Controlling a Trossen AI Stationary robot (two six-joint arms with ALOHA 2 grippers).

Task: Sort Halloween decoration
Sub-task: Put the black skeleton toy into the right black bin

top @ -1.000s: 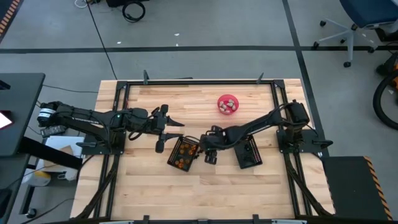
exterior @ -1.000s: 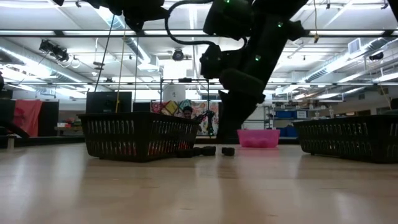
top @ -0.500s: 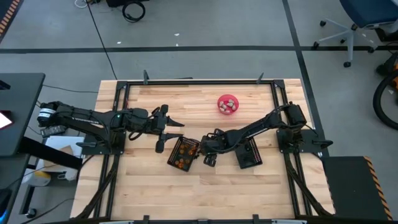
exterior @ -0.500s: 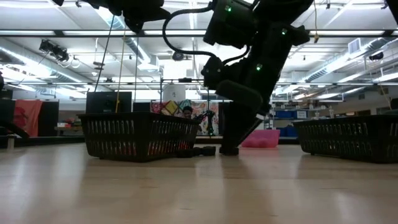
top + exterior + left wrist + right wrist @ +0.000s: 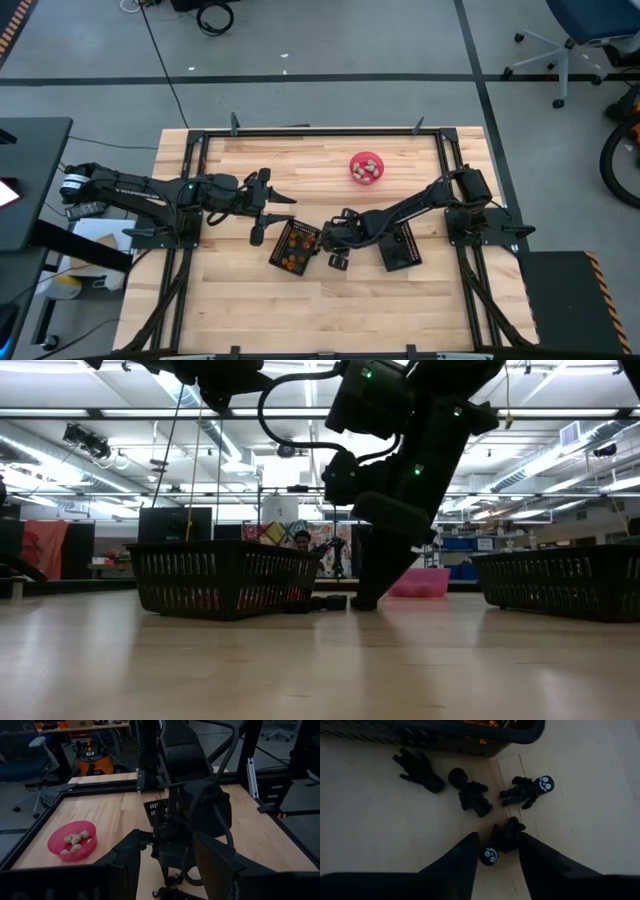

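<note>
right end effector (image 5: 496, 851) lowered, straddling black figure (image 5: 506, 836)

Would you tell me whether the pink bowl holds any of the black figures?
No: in the left wrist view the pink bowl holds only pale pieces, while the black figures lie on the table by the basket.

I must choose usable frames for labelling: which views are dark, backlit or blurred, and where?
Right wrist view: dim and soft, but the black figures by the basket stay readable. Low view: ceiling lights leave the right gripper a silhouette. Left wrist view: dark, with the near fingers blurred. High view: evenly lit.
</note>
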